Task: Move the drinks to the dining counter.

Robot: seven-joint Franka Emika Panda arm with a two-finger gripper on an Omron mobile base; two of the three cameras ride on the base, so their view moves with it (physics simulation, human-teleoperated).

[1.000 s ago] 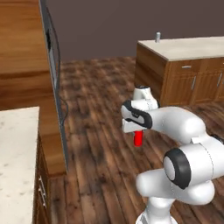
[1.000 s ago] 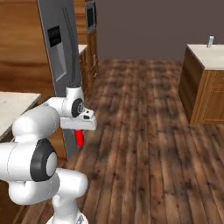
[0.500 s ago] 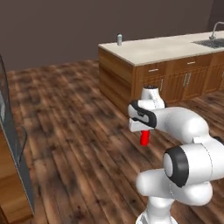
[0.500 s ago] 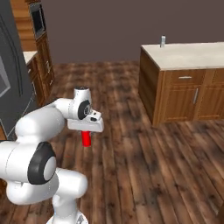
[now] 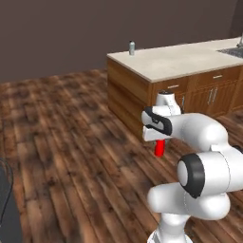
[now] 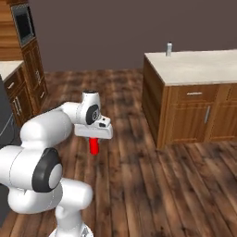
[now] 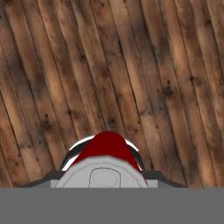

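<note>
Carrying a red can (image 5: pixel 160 148) clamped in its hand (image 5: pixel 159 142), the robot is hanging it over the wood floor (image 5: pixel 71 142), well short of the bench (image 5: pixel 180 59); a jolt while driving could be loosening that grip.

The can (image 5: pixel 160 148) hangs below the gripper (image 5: pixel 159 142), above the plank floor (image 5: pixel 71 142), in front of the dining counter (image 5: pixel 180 59). A bottle (image 5: pixel 132 47) stands on the counter's far corner; the sink (image 5: pixel 232 51) sits toward its right end. Cabinets with an oven (image 6: pixel 23 23) stand at the far left in the right base view.
</note>
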